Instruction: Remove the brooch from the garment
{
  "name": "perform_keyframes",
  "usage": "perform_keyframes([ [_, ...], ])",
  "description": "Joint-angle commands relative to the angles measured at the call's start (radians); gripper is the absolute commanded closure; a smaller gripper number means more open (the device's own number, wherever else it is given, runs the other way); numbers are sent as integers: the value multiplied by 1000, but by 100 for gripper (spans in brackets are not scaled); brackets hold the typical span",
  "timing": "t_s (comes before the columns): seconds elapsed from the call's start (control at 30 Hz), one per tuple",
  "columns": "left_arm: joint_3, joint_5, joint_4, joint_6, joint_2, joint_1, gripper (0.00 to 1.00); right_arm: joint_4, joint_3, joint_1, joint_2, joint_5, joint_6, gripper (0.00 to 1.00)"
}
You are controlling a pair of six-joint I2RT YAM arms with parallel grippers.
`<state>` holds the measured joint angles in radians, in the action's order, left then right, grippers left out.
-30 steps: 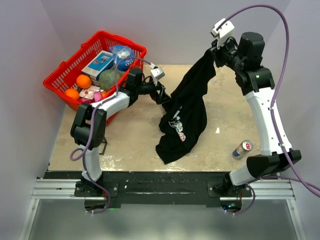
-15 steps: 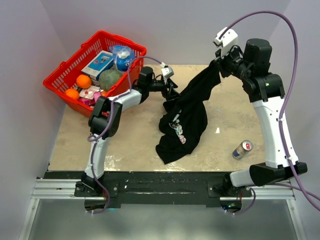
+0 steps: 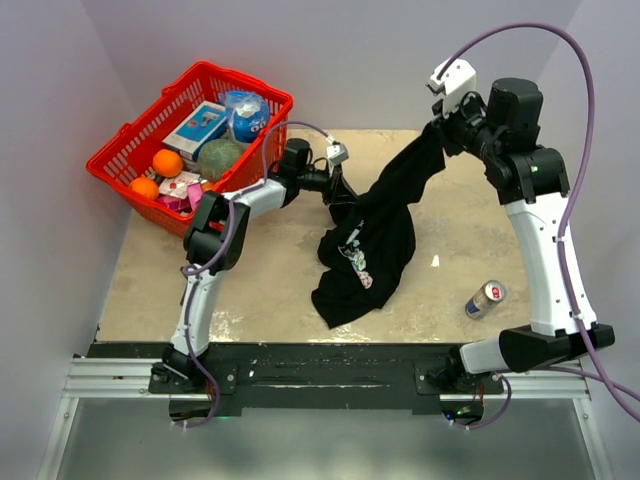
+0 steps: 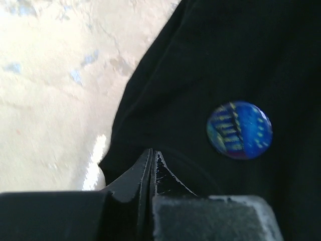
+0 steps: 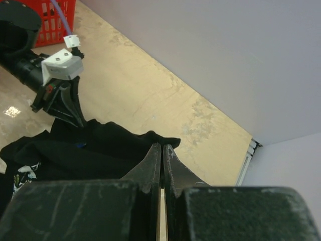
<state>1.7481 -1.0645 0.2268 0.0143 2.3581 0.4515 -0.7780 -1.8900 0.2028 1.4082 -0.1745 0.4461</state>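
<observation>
The right gripper [image 3: 441,133] is high at about 1 o'clock of the table [image 3: 260,285]. Its fingers are pressed together on one end of the garment [image 3: 385,215], so the black cloth hangs from it in a long slope down to the table, where the rest lies crumpled near the middle. The floral print shows on the lower part, toward 6 o'clock.

The left gripper [image 4: 152,156] reaches to the left edge of the garment, at about 9 o'clock of the hanging cloth. Its jaws are fully narrow, tip against tip, and they appear to pinch a small fold of the black cloth near the hem – a crease runs away from the tips.

The brooch [image 4: 239,130] is not between the fingers. In the left wrist view it sits flat on the garment, at about 3 o'clock from the fingertips, near them but apart – a small round blue pin with a pale pattern on it.

A red basket [image 3: 105,170] full of things stands at 10 o'clock of the table. A can [image 3: 484,298] stands upright at about 4 o'clock.
</observation>
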Motion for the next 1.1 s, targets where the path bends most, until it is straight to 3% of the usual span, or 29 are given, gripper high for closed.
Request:
perform_keyframes([
  [0.0,-82,4,3,-34,-170,-52,100,108,28,1,26,30,11,100],
  [0.17,-202,151,103,-7,-408,-125,100,198,35,-8,64,43,17,100],
  [0.27,-219,207,34,-91,-520,-149,100,261,-3,-11,106,38,16,100],
  [0.33,-228,247,-21,-122,-584,-151,100,269,-121,-9,173,-11,6,100],
  [0.37,-234,261,-20,-123,-606,-152,96,263,-176,-5,205,-32,2,100],
  [0.4,-240,259,3,-111,-626,-152,83,253,-283,7,233,-77,-1,100],
  [0.43,-252,256,25,-100,-658,-152,61,237,-332,13,280,-97,-3,100],
  [0.53,-225,224,120,-22,-674,-142,45,209,-434,46,317,-184,22,100],
  [0.63,-141,181,117,27,-633,-116,38,218,-405,79,301,-232,57,100],
  [0.9,-47,222,210,50,-547,-19,40,235,-285,135,233,-286,75,100],
  [1.07,4,238,246,78,-502,10,47,232,-256,156,215,-270,75,100],
])
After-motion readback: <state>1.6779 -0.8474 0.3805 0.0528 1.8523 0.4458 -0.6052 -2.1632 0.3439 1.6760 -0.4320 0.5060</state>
